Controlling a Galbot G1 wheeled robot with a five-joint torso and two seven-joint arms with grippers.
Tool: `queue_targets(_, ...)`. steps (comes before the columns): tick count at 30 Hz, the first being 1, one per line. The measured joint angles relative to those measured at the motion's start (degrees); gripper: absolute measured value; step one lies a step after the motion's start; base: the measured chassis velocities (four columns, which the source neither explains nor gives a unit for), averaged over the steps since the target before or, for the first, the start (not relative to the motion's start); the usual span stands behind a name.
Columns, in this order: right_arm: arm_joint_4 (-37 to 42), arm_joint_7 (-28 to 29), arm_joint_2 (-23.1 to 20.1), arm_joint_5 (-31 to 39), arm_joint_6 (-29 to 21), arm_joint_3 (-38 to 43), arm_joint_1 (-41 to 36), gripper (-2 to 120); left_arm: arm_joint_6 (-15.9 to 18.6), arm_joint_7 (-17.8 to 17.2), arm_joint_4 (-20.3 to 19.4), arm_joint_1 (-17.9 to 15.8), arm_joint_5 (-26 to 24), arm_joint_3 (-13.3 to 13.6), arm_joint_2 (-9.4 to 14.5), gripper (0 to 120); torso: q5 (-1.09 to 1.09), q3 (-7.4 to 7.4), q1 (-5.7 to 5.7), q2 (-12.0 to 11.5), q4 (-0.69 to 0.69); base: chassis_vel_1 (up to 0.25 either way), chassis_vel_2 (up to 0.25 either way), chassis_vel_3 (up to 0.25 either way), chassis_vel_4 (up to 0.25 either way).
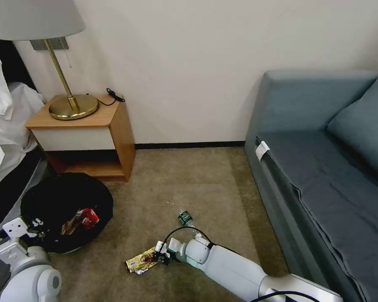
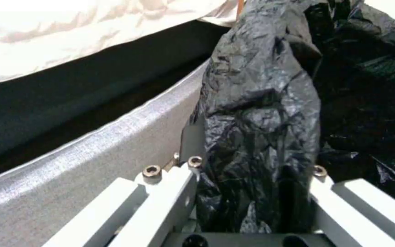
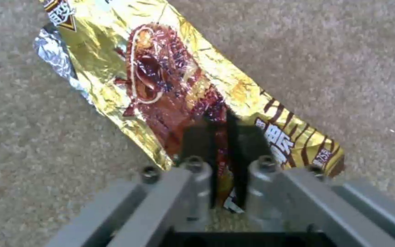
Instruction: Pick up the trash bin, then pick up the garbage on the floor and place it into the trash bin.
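Note:
The trash bin (image 1: 59, 201), lined with a crinkly black bag, sits low at the left beside the bed. My left gripper (image 1: 34, 226) is shut on its near rim, and the bag's fold (image 2: 261, 113) bulges between the fingers (image 2: 191, 140). Inside the bin lie a red-and-white wrapper (image 1: 89, 218) and some brown paper. A shiny gold-brown wrapper (image 1: 139, 261) of the garbage rests on the carpet. My right gripper (image 1: 160, 253) is nearly shut over the wrapper's (image 3: 161, 79) near end, which still lies flat under its dark pads (image 3: 197, 140). A small clear bottle (image 1: 185, 218) with a green label lies just beyond that arm.
A wooden nightstand (image 1: 113, 126) with a brass lamp (image 1: 71, 105) stands against the wall behind the bin. The bed (image 1: 4, 138) runs along the left, and a grey-blue sofa (image 1: 323, 180) fills the right. Open carpet (image 1: 189, 180) lies between them.

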Motion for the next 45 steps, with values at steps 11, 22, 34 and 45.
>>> queue_targets(11,0.6,0.0,-0.3,0.0,0.0,0.3,-0.1,0,-0.1,0.1,0.0,0.1,0.0,-0.1,0.0,4,0.00,0.00,0.00,0.0,0.00,0.000,0.000,0.000,0.000)
queue_targets(22,3.3,-0.2,-1.8,0.3,0.1,0.2,-0.1,0,-0.2,0.1,-0.1,0.3,0.0,-0.3,-0.1,4,0.00,0.00,0.00,0.0,0.00,0.000,0.000,0.000,0.000)
queue_targets(34,3.1,-0.1,-2.0,0.4,0.5,0.6,-0.2,45,-0.4,0.1,0.0,0.3,0.0,-0.4,0.1,4,0.00,0.00,0.00,0.0,0.00,0.000,0.000,0.000,0.000)
queue_targets(45,2.2,0.2,-2.0,0.4,0.7,1.1,0.1,85,-0.4,0.1,0.2,0.1,0.0,-0.4,0.5,4,0.00,0.00,0.00,0.0,0.00,0.000,0.000,0.000,0.000)
